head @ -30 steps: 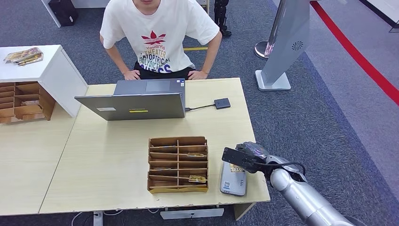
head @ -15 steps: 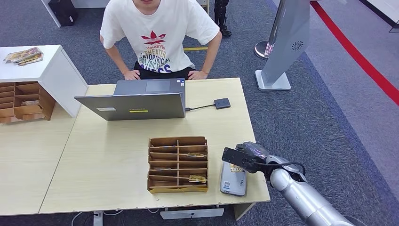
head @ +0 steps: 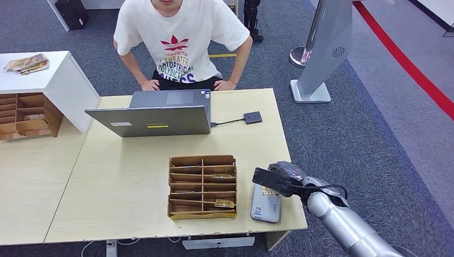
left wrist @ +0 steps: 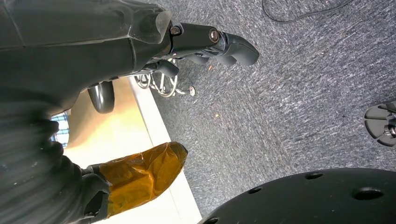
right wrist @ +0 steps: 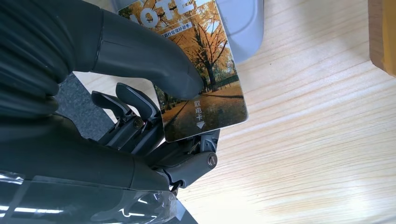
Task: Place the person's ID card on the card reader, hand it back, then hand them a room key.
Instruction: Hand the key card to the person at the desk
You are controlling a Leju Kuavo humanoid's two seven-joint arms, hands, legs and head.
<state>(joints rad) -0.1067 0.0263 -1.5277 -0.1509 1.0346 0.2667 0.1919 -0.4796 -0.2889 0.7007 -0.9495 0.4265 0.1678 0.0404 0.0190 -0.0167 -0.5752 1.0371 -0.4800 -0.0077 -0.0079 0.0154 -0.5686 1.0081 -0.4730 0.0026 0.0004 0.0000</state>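
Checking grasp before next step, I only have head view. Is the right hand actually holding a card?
Observer: Yes. In the right wrist view the thumb pins a card with an autumn-tree picture against the fingers.
Operator: Where's the card relative to the reader?
Observer: Its far end overlaps the grey card reader; the near end hangs over bare table.
Operator: Left hand?
Observer: The left hand hangs beside the table edge over carpet, holding nothing.

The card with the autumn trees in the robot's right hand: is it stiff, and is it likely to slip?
The card juts past the thumb without bending, so it is probably stiff and light. Its face looks glossy, so it may slip, since the right hand pinches it only near one end.
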